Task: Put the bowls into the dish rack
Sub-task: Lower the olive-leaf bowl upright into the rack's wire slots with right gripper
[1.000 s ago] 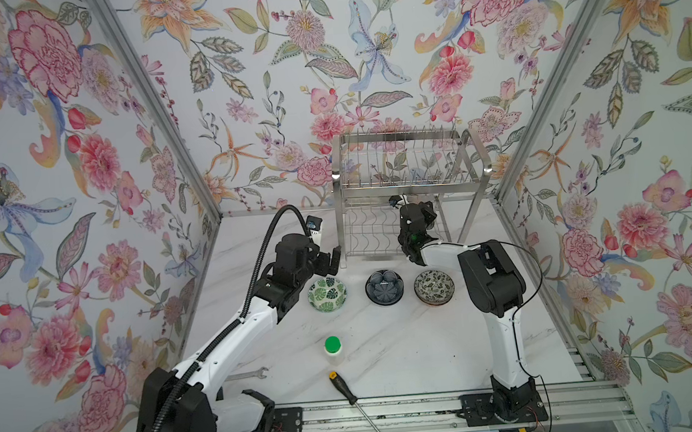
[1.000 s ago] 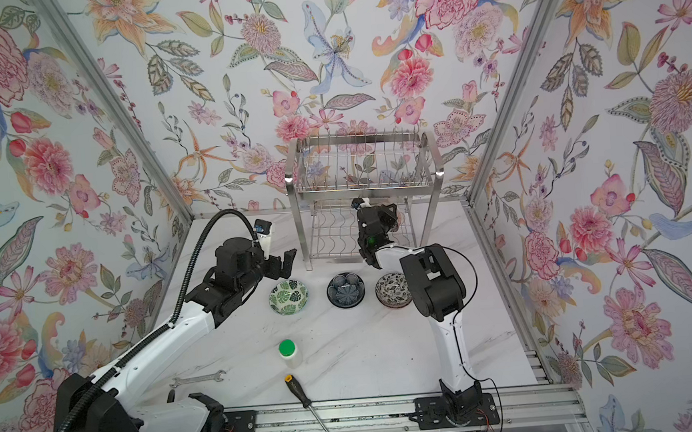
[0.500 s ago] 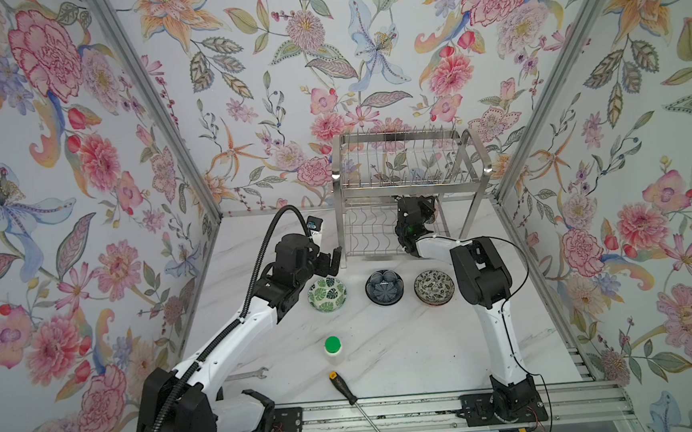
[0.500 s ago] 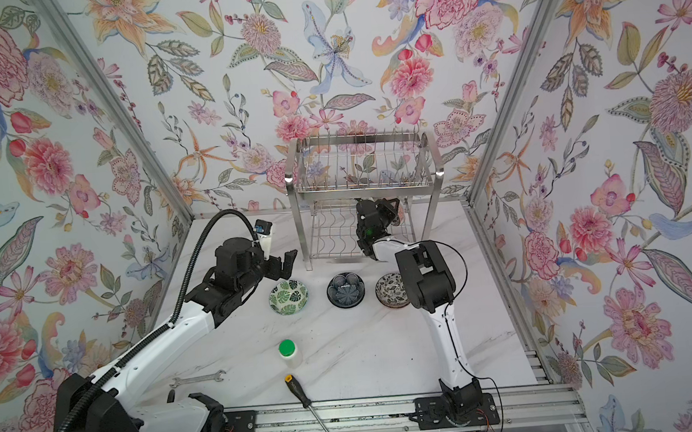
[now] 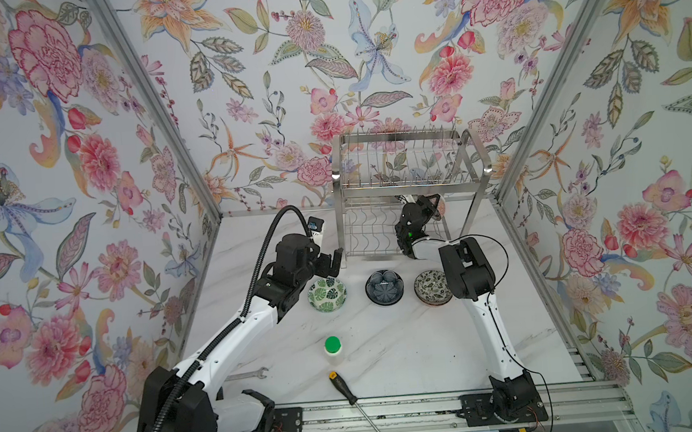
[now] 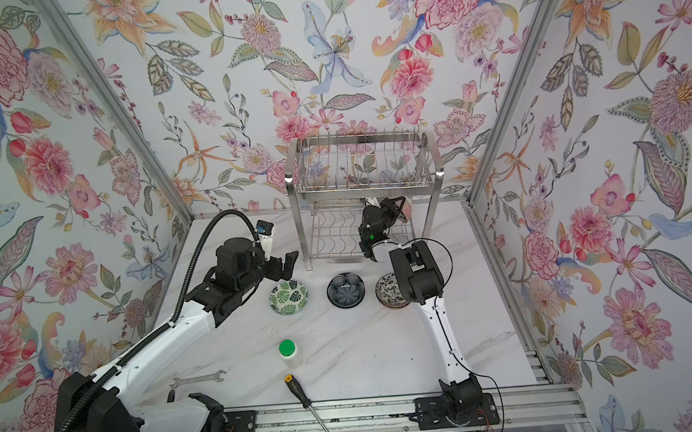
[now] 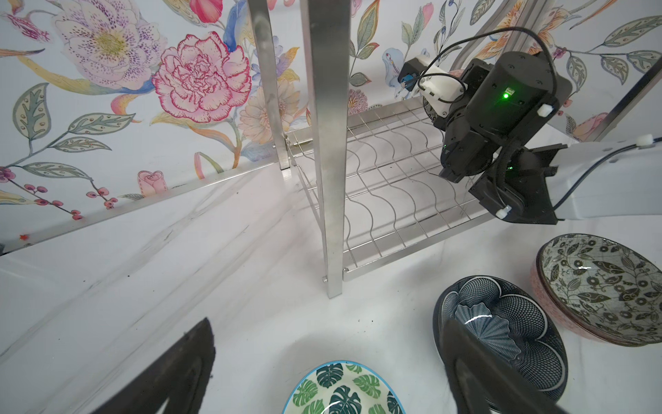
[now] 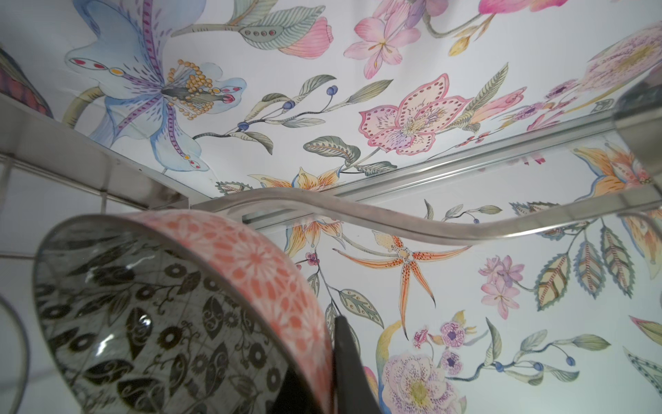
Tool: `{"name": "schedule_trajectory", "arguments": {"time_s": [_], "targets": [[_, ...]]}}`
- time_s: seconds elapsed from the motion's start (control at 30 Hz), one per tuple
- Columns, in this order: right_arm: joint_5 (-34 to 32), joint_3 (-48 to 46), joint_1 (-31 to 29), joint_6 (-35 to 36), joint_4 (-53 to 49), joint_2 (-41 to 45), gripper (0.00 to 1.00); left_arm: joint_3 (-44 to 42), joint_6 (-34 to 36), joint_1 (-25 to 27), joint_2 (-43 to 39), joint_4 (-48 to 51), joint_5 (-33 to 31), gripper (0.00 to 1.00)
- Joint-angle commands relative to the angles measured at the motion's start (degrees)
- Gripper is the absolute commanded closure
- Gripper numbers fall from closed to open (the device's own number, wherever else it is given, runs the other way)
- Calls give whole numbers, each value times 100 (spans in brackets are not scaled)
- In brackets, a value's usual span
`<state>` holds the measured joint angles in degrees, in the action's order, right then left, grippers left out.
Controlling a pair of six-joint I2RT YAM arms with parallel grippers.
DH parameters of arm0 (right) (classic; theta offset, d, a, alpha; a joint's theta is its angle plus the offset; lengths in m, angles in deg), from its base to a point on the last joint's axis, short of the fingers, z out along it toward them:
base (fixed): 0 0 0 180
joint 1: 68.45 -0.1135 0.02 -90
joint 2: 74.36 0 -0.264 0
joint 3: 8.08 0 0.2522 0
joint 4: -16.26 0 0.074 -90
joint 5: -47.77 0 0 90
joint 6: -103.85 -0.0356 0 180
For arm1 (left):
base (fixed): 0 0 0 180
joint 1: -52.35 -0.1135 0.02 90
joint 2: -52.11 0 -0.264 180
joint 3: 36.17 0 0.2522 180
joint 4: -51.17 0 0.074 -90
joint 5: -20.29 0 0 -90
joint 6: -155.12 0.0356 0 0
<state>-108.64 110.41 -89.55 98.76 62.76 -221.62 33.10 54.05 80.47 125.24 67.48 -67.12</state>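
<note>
The pink-sided bowl [image 8: 186,297] (black-and-white leaves inside) is tipped on edge in the dish rack [image 5: 413,189], at the right end of its lower tier, beneath the upper one. The right gripper [image 5: 426,208] is clamped tight on the bowl's wall. One finger [image 8: 345,358] shows on the outside; the inner one is lost in shadow.

A pinch on a glazed wall alone may let the bowl pivot or slip. Its rim sits close to a wavy wire [image 8: 358,211], whether touching I cannot tell, so it could snag there. If it is let go before it settles in a trough, it could roll out of the rack's front.

In front of the rack stand the green leaf bowl [image 5: 327,295], the navy petal bowl [image 5: 384,287] and the black-and-white bowl [image 5: 429,288]. The right arm's elbow overlaps that last one in both top views, so a careless retreat might knock it.

The left gripper [image 5: 333,264] hangs empty with its jaws spread wide, just beside the rack's front-left leg [image 7: 329,143].

Only the right wrist view shows the held bowl's pattern and the pinch. The top views give a pinkish sliver of it. The left wrist view hides it behind the right arm, yet shows the rest of the lower shelf [image 7: 387,179] bare.
</note>
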Motion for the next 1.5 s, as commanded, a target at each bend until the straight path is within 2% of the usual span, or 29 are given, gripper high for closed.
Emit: {"name": "schedule_trajectory", "arguments": {"time_s": [0.0,0.23,0.6,1.03,1.33,1.47], "targets": [[-124,233,24,-53,196,44,100,92,70,-52,44,23,54,1],[-104,250,0,-980,-895,110,100,83,63,-52,53,1,67,1],[-87,426,-47,-1437,-1458,57,100,83,70,-52,35,27,65,1],[-46,428,-48,-1670,-1685,112,80,57,45,-48,21,21,87,1],[-34,331,-37,-1670,-1624,228,74,4,24,-52,-17,1,82,1],[-21,240,-47,-1670,-1581,328,50,-26,17,-50,-35,-3,86,0]]}}
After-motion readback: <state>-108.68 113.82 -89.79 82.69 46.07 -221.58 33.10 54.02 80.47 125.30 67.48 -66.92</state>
